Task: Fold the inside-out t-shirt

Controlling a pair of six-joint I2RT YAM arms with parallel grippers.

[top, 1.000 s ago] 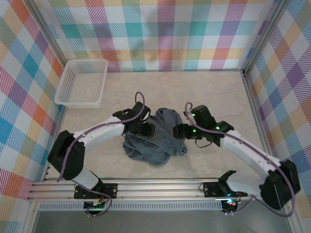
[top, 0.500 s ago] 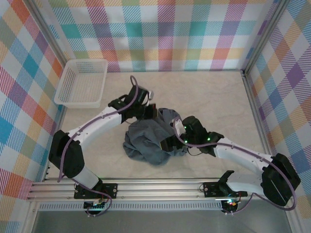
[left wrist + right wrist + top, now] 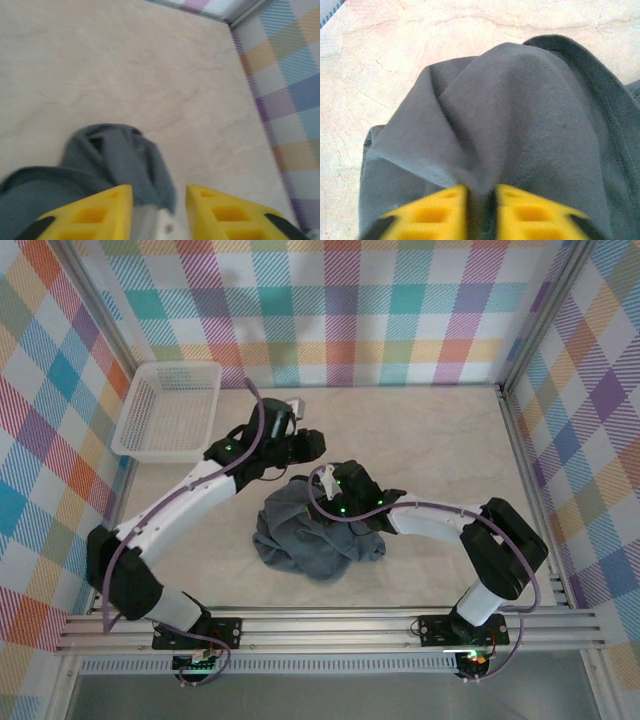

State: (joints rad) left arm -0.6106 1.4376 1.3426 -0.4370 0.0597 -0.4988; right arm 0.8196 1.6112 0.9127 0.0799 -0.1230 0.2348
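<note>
The inside-out t-shirt (image 3: 312, 535) lies crumpled in a dark grey heap in the middle of the table. In the right wrist view its fabric (image 3: 520, 110) rises in a ridge into my right gripper (image 3: 481, 192), whose yellow fingers are shut on a pinched fold. From above, the right gripper (image 3: 333, 488) sits on the heap's far side. My left gripper (image 3: 306, 445) hovers just beyond the shirt's far edge. Its yellow fingers stand apart, so the left gripper (image 3: 159, 192) is open, and a bunched fold of the shirt (image 3: 120, 160) lies on the table beyond them.
A white lattice basket (image 3: 160, 450) stands at the back left by the wall. Checked walls close the table on three sides, and a metal rail (image 3: 320, 625) runs along the near edge. Bare tabletop (image 3: 440, 440) stretches to the back right.
The left gripper drew back off the shirt toward the far left and its jaws narrowed. The right gripper swung left onto the heap's far side and shut on a fold.
</note>
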